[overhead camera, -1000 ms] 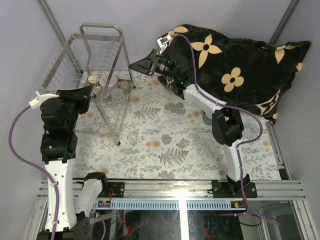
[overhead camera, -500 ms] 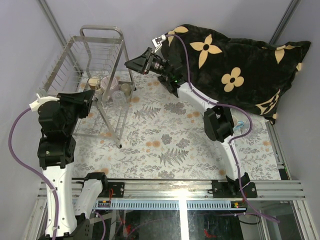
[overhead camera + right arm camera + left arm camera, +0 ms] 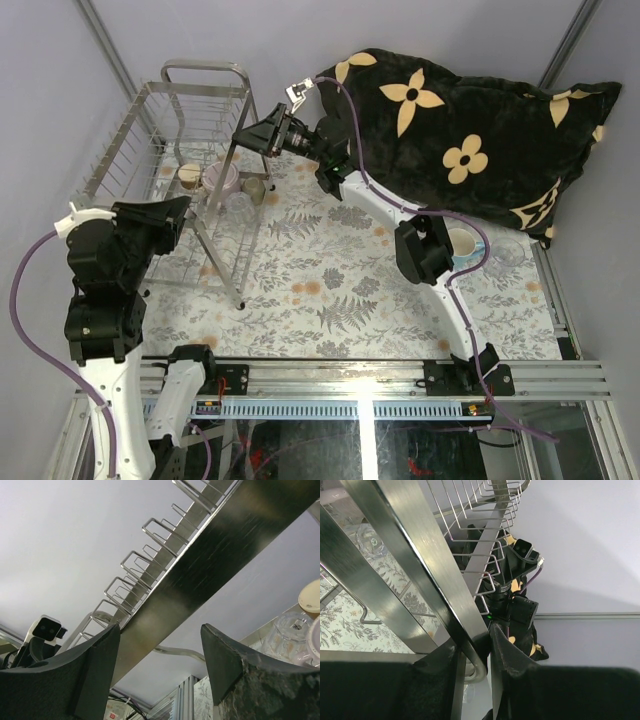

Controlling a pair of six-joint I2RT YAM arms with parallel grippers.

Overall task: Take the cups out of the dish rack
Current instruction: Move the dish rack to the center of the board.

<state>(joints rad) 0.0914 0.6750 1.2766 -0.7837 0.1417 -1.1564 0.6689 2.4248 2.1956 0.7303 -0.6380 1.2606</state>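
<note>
Four cups sit low in the upper left of the overhead view: a cream-and-brown cup (image 3: 188,175), a pale pink mug (image 3: 220,180) just right of it, an olive-green glass, and a clear glass (image 3: 238,207) nearer the camera. All are inside the dish rack (image 3: 203,65), a shiny wire frame standing on the floral tabletop (image 3: 330,290). The step in hand looks like taking hold of the rack with both arms to shift it. Doing it well probably means holding the frame firm and closing the free fingers on the top rail without knocking the glass. The left end effector (image 3: 474,652) is nearly closed, pinching a tube of the rack's frame. The right end effector (image 3: 160,630) is spread wide and holds nothing, with the rack's top rail crossing its gap. A black flowered pillow (image 3: 470,120) lies at the upper right.
</note>
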